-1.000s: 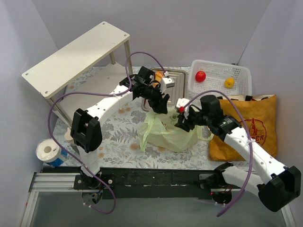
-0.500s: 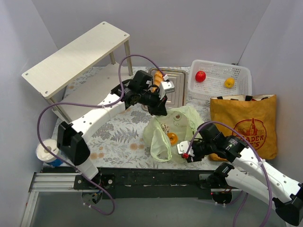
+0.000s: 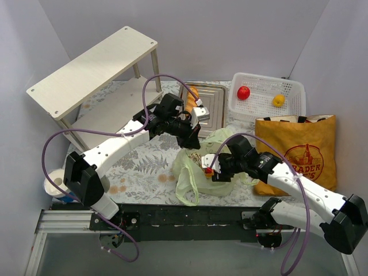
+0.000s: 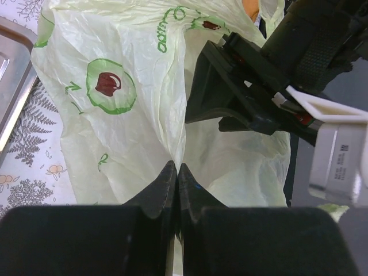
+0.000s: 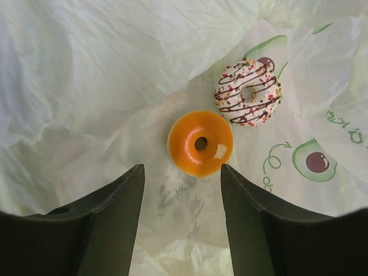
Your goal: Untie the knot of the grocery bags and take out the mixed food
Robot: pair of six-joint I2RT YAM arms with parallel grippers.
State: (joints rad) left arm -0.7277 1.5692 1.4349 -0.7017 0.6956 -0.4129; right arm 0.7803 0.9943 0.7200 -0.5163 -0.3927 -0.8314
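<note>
The pale green plastic bag [image 3: 198, 167] lies open mid-table, avocado prints on its film [image 4: 109, 86]. My left gripper [image 3: 194, 131] is shut, pinching a fold of the bag's far rim [image 4: 176, 168]. My right gripper [image 3: 211, 171] hovers open over the bag's mouth. Below it, inside the bag, lie an orange-glazed donut [image 5: 200, 142] and a sprinkled donut [image 5: 248, 92]; the orange one sits just beyond my right gripper [image 5: 182, 172], untouched. The mustard tote [image 3: 302, 152] stands at the right. A baguette [image 3: 191, 95] rests on a metal tray [image 3: 211, 109].
A white mesh basket [image 3: 293, 92] at the back right holds a red apple [image 3: 244, 92] and an orange [image 3: 278, 100]. A two-tier wooden shelf [image 3: 95, 69] fills the back left. A white roll [image 3: 57, 184] sits at the near left edge.
The left gripper has closed on the bag's rim and the bag has come open. The right arm swung toward the near edge, then back over the bag's mouth, its jaws slightly wider.
</note>
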